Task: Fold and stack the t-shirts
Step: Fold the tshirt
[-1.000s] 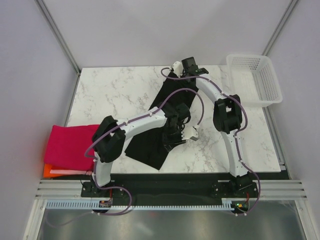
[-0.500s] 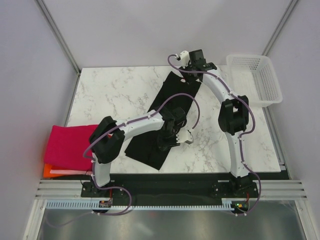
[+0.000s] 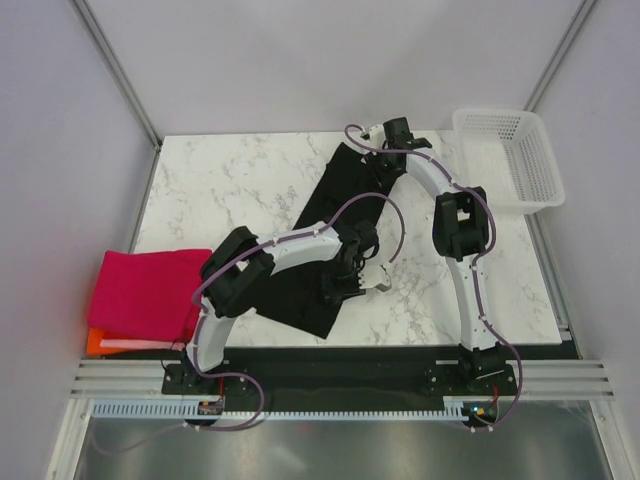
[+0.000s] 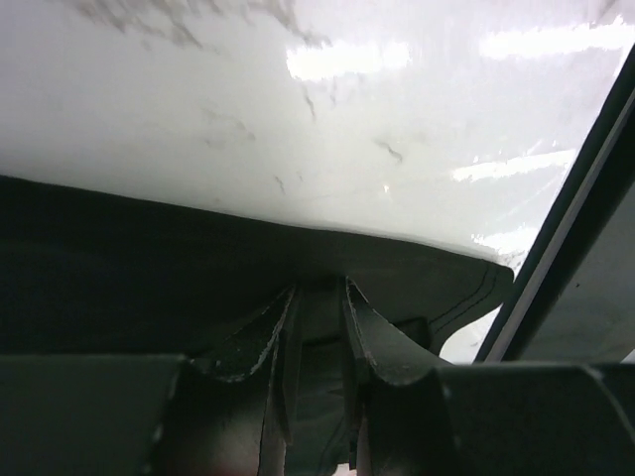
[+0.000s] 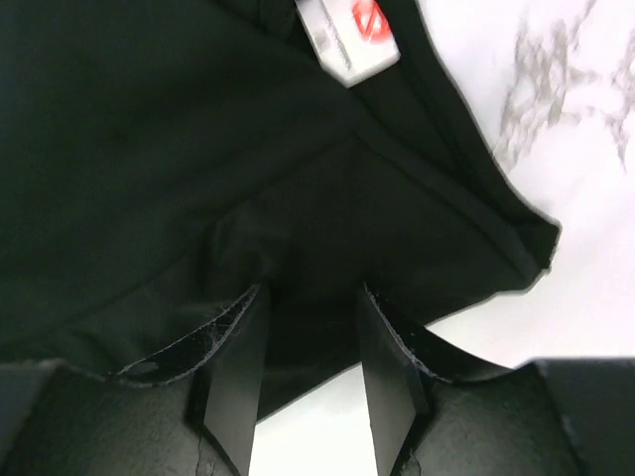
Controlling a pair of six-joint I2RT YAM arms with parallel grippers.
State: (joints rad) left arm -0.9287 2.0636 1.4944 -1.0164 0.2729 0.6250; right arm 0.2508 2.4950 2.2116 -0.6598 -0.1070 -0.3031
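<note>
Top external: black t-shirt (image 3: 318, 200) is lying spread diagonally on the marble table (image 3: 230, 180). The left arm is reaching low across the shirt's near half, with the left gripper (image 3: 345, 285) at its right edge. The right arm is stretching over its elbow to the shirt's far end, with the right gripper (image 3: 378, 137) pointing down there. Folded pink t-shirt (image 3: 140, 290) is sitting on an orange one (image 3: 95, 340), well left of the black shirt.

Left wrist: fingers (image 4: 372, 332) are standing narrowly apart over the black shirt.

Right wrist: fingers (image 5: 233, 347) are straddling a fold just below the collar label (image 5: 347, 35), partly apart. Cannot tell whether they are clamping it.
</note>
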